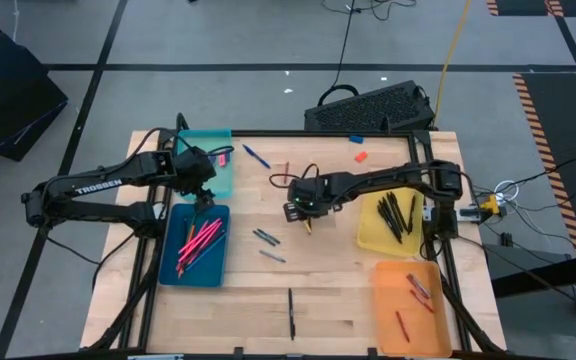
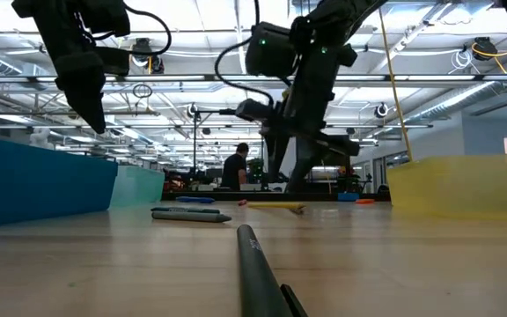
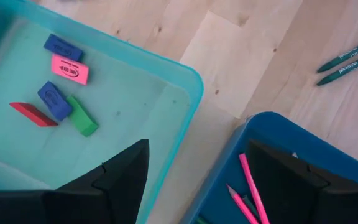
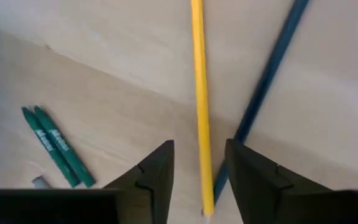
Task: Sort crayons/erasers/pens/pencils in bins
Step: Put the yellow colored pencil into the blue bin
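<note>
Yellow pencil lined up for a pinch at the table's centre.

The long thin yellow pencil (image 4: pixel 197 106) is straddled by the right gripper (image 4: pixel 199 177), jaws spread narrowly and not yet pinching; a blue pencil (image 4: pixel 263 87) lies just beside it. Stubby erasers (image 3: pixel 61 87) are held in the teal translucent bin (image 3: pixel 188 93), pink pencils (image 1: pixel 198 243) in the dark blue bin (image 1: pixel 165 270), black pens (image 1: pixel 398 212) in the yellow bin (image 1: pixel 368 240). The left gripper (image 3: pixel 194 180) hovers spread, empty, over both bins' edges.
</note>
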`<act>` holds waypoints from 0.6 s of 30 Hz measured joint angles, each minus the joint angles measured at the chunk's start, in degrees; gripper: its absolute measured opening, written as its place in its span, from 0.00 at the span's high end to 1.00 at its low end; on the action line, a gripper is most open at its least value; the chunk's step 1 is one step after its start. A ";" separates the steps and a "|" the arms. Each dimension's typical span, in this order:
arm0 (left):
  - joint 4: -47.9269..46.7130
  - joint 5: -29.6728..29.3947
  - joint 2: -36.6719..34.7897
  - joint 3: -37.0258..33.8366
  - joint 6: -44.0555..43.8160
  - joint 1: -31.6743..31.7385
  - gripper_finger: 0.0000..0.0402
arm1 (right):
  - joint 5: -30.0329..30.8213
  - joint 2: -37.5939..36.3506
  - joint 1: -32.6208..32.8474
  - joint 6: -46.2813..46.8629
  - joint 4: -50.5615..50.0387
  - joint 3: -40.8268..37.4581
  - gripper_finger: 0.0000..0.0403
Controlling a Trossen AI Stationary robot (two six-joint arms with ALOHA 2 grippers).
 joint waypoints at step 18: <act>-2.12 1.00 0.00 4.16 -5.27 -1.18 0.33 | 12.58 3.92 0.64 -31.99 8.66 -0.02 0.66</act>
